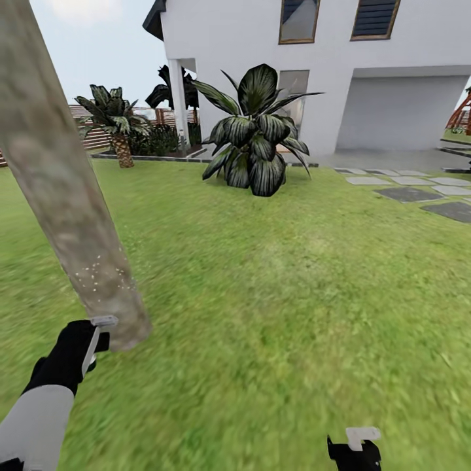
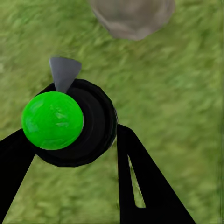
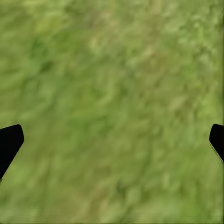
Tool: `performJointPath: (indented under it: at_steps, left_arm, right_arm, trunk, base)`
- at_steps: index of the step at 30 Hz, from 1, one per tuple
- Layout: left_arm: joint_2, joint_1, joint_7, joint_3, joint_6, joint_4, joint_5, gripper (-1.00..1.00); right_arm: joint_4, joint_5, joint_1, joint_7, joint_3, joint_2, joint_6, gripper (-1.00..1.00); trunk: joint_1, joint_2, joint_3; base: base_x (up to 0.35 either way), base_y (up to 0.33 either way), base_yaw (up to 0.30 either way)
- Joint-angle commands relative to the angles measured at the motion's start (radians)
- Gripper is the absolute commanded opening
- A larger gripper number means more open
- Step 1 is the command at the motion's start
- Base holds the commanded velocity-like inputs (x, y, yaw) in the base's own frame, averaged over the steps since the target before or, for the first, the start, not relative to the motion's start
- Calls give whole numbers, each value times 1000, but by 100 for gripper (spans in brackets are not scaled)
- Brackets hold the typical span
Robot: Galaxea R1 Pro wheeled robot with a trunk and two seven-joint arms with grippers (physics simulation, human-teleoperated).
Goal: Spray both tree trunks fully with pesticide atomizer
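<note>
On the garden lawn [image 1: 275,314], the robot's left gripper [image 2: 77,154] has its jaws clamped on the pesticide atomizer [image 2: 70,122], seen end-on in the left wrist view as a round dark body with a bright green cap and a grey nozzle tab jutting toward the tree trunk [image 1: 62,190]. In the head view the left gripper [image 1: 91,347] sits at the near left, just beside the trunk's base, the nozzle end nearly touching the bark. A thin scatter of white pesticide specks [image 1: 98,271] marks only the lower trunk; the bark above looks bare, so the spray likely needs aiming higher along the trunk's leaning long axis. The right gripper [image 1: 354,450], jaws apart and empty, hangs over grass at near right, well away. A broad-leafed plant [image 1: 255,134] and white house [image 1: 314,65] stand beyond.
</note>
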Motion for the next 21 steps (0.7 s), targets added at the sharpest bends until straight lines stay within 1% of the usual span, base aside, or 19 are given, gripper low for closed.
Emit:
performJointPath:
  at_steps: [1, 6, 11, 13, 15, 18, 21]
  left_arm:
    - [0, 0, 0, 6, -4, 5, -2, -100]
    - [0, 1, -1, 16, -16, 15, -3, -100]
    - [-2, 1, 0, 16, -16, 16, -3, -100]
    - [-4, 1, -3, 14, -14, 14, -2, -100]
    - [-13, 2, -6, 8, -4, 14, -5, -100]
    - [-10, 3, -8, 7, 1, 14, -7, -100]
    - [-14, 3, -9, 7, 2, 13, -4, -100]
  right_arm:
    - [1, 2, -1, -5, 5, 0, -2, 100]
    - [-1, 0, -1, -5, 5, 0, -2, 100]
    - [-1, 0, -1, -5, 5, 0, -2, 100]
    - [-1, 0, -1, -5, 5, 0, -2, 100]
    - [-1, 0, -1, -5, 5, 0, -2, 100]
    - [-1, 0, -1, -5, 5, 0, -1, 100]
    - [-1, 0, -1, -5, 5, 0, -1, 100]
  trunk:
    - [0, 0, -1]
    - [0, 0, -1]
    - [0, 0, -1]
    - [0, 0, -1]
    - [0, 0, -1]
    - [0, 0, -1]
    - [0, 0, -1]
  base:
    - [324, -25, 0]
    - [335, -6, 12]
    - [293, 0, 217]
    - [101, 0, 268]
    - [24, 0, 271]
    - [5, 0, 269]
    - [55, -28, 82]
